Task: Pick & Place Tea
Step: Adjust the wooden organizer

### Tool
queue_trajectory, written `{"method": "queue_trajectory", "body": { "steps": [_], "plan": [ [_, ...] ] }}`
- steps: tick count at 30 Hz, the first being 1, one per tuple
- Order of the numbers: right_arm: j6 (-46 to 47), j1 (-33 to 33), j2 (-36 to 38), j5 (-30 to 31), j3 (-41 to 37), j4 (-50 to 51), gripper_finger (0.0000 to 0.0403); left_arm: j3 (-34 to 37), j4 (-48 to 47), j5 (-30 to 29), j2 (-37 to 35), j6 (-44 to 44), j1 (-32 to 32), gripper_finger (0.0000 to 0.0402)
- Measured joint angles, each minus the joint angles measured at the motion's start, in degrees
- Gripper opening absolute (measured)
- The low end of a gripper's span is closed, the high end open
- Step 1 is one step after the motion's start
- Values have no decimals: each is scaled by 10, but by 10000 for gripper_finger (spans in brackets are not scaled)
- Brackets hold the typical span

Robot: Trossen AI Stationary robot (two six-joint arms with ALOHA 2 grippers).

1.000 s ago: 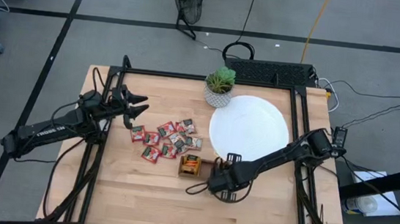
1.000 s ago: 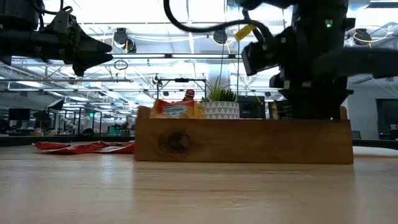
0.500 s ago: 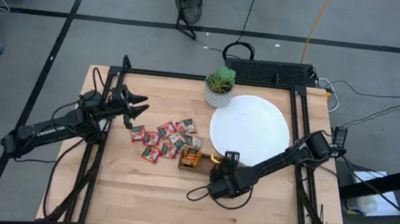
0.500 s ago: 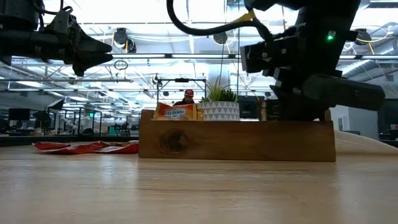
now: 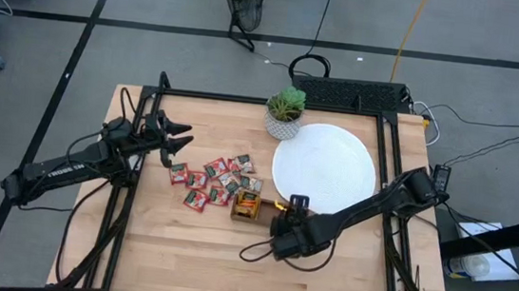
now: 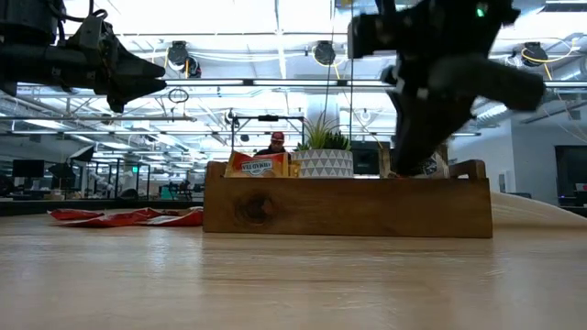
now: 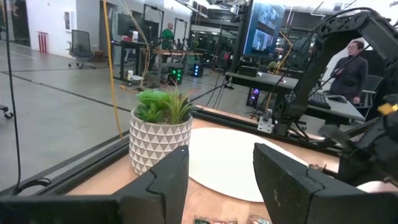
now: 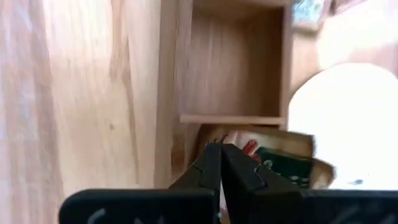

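- Sitting on the table just near-left of the white disc, the wooden tray holds an orange-and-red sachet in its left compartment; the low view shows that packet standing above the tray's front wall.
- Loose tea sachets lie scattered flat on the table left of the tray, about ten by the high view, mostly red.
- The right wrist view shows one bare compartment and a red and a dark-printed packet in the next one, which the high view hides under the arm.
- The right gripper has its fingers pressed together, nothing between them, over the tray's right end.
- The left gripper hangs above the table's left part with its fingers apart, empty.
- One potted plant stands at the far edge of the disc; the left wrist view shows a person beyond the table.
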State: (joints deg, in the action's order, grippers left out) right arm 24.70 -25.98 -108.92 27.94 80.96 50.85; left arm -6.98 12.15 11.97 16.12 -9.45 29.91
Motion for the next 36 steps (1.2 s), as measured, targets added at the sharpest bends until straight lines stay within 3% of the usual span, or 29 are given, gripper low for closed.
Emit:
{"method": "queue_trajectory", "body": {
  "steps": [9, 15, 21, 25, 36],
  "plan": [
    [-68, 15, 22, 18, 2, -103, 0, 0, 1, 0, 0, 0, 0, 182],
    [-141, 49, -9, -70, -11, -202, 0, 0, 0, 0, 0, 0, 0, 182],
    [-170, 79, -27, -73, -11, -216, 0, 0, 0, 0, 0, 0, 0, 182],
    [-179, 92, -35, -129, -11, -238, 0, 0, 1, 0, 0, 0, 0, 182],
    [-185, 80, -36, -169, -11, -306, 0, 0, 1, 0, 0, 0, 0, 182]
  ]
}}
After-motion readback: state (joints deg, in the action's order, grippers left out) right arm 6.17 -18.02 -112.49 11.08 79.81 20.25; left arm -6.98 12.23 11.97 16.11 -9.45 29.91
